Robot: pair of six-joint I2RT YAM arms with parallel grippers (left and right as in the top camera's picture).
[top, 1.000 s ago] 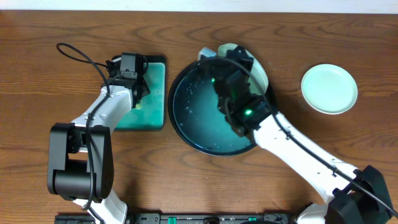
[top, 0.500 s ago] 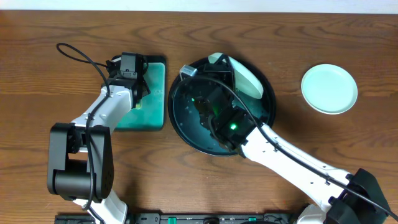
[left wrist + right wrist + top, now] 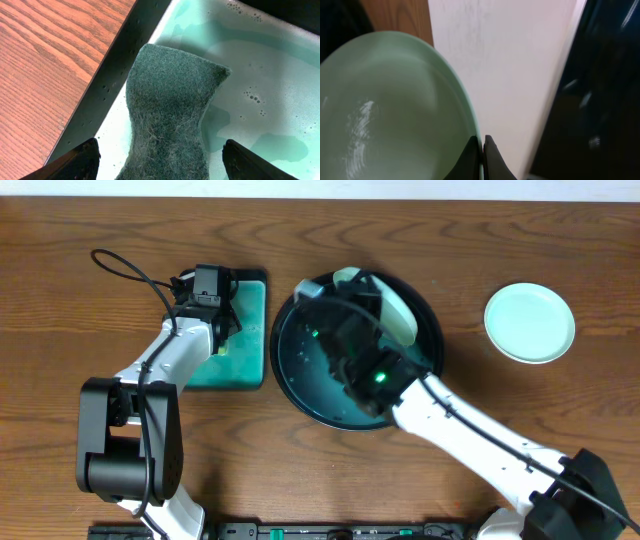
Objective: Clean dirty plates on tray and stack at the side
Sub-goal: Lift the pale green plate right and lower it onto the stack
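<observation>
One plate (image 3: 398, 312) has been tipped up over the tray (image 3: 296, 375) by the right hand (image 3: 481, 144), pinched tight on its rim, to shake off water; the left hand (image 3: 162, 159) is kept spread astride the sponge (image 3: 170, 110)

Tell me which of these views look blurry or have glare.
Overhead view: sharp except for the blurred moving right arm and gripper, and evenly lit, with small glints on the wet floor of the round tray. Left wrist view: the sponge is crisp down to its fibres, with no glare. Right wrist view: the plate is very close and soft, with a streaky white reflection on its left part; everything behind it is out of focus.
</observation>
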